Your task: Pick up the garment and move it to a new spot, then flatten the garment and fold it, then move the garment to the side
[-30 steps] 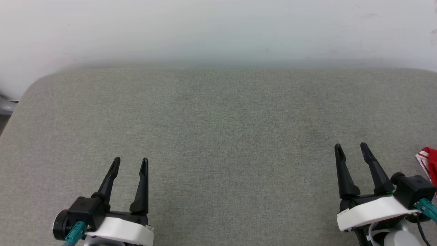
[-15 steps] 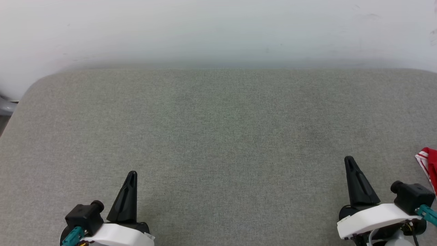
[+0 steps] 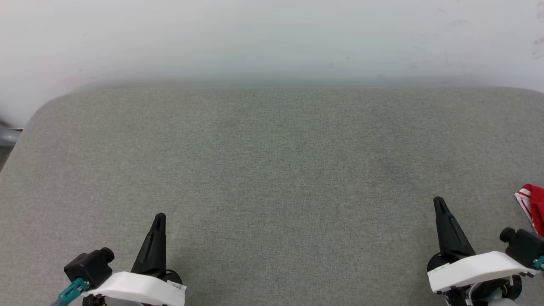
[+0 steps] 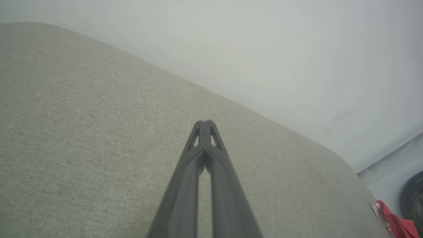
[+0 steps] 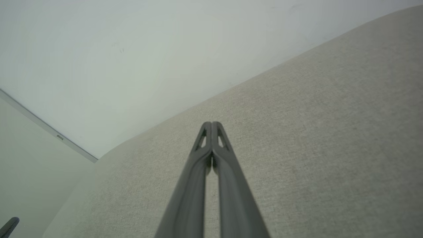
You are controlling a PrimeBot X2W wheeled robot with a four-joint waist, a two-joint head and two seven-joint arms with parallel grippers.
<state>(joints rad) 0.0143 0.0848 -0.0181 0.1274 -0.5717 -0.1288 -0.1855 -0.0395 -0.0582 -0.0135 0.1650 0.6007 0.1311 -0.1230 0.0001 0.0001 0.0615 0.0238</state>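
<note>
Left side: your left gripper [image 3: 159,219], white-shelled with two long dark fingers, sits at the near left edge of the head view, over the cloth. Its fingers are pressed together, tips meeting, with nothing between them [image 4: 205,123].
Middle: the grey woven fabric-covered tabletop [image 3: 272,161] with rounded corners runs back to a pale white wall [image 3: 272,38].
Right side: your right gripper [image 3: 439,200] stands at the near right, fingers likewise together on nothing [image 5: 211,124].
Far right: the red jersey garment [image 3: 536,204] with red-and-white striped trim lies at the tabletop's right edge, just beyond the right gripper and apart from its fingers; you see only a corner of it [image 4: 393,221].
</note>
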